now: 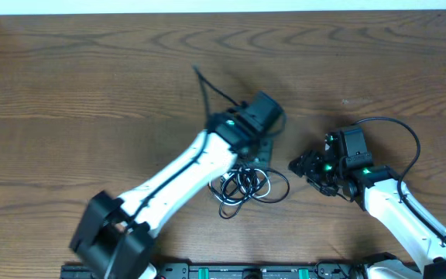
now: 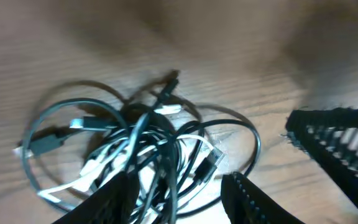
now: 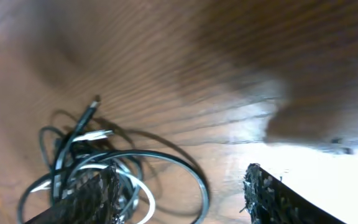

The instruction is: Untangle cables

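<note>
The cables (image 1: 246, 186) lie in a tangled heap on the table (image 1: 91, 93), partly hidden beneath the left gripper (image 2: 179, 199), whose jaws stand apart well above the loops. The right gripper (image 3: 180, 180), near the heap, is spread wide and holds nothing. Plug ends blur together.

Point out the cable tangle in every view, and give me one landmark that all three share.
Overhead: the cable tangle lies low in the middle of the picture.
Left wrist: it fills the lower left and centre, running off the bottom edge.
Right wrist: it sits in the lower left corner.
Shared landmark: the wood-grain table lies under the tangle in every view.
</note>
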`<state>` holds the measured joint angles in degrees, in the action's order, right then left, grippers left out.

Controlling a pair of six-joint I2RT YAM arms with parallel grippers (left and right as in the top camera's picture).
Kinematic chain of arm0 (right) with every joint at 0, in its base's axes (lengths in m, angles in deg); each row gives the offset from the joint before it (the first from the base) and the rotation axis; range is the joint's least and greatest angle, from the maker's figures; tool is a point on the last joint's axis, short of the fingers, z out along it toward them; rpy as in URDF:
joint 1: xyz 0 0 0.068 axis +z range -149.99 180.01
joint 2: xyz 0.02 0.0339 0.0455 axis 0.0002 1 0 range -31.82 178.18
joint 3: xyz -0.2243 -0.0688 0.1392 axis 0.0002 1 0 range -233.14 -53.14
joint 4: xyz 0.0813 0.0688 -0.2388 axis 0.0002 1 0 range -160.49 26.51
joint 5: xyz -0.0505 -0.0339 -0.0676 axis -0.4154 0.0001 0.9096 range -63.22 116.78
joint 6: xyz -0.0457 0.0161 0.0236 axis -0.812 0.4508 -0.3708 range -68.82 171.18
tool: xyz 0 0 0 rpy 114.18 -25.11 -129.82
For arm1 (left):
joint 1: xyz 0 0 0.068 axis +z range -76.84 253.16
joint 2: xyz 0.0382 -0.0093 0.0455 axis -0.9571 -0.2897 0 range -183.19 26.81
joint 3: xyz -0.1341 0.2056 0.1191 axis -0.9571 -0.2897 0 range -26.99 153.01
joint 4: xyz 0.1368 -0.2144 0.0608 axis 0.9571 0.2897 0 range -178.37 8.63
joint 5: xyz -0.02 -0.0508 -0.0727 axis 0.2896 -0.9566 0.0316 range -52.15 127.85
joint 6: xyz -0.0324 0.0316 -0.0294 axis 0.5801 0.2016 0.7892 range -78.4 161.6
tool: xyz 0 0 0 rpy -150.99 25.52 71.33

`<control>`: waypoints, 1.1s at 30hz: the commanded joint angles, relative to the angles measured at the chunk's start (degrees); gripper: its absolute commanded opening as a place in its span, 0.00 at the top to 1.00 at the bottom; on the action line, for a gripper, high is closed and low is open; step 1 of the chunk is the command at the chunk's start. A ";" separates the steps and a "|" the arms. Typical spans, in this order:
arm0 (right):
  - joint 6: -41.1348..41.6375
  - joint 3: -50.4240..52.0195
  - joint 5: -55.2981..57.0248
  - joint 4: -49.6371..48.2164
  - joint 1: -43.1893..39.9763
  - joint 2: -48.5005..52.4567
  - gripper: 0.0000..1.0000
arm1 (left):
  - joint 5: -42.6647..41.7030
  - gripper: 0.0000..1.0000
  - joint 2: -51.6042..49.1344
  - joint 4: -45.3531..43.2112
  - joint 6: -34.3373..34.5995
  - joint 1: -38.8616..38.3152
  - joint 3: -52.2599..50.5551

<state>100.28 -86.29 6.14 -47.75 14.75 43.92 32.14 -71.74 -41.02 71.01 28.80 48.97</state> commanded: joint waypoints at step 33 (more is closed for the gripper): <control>-3.98 0.26 5.73 3.56 -0.46 -0.09 0.39 | 15.47 0.65 -8.63 -3.98 1.77 -5.99 -1.84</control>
<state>97.16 -86.29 11.19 -44.34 14.69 43.90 46.19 -79.78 -45.13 72.30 22.94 48.21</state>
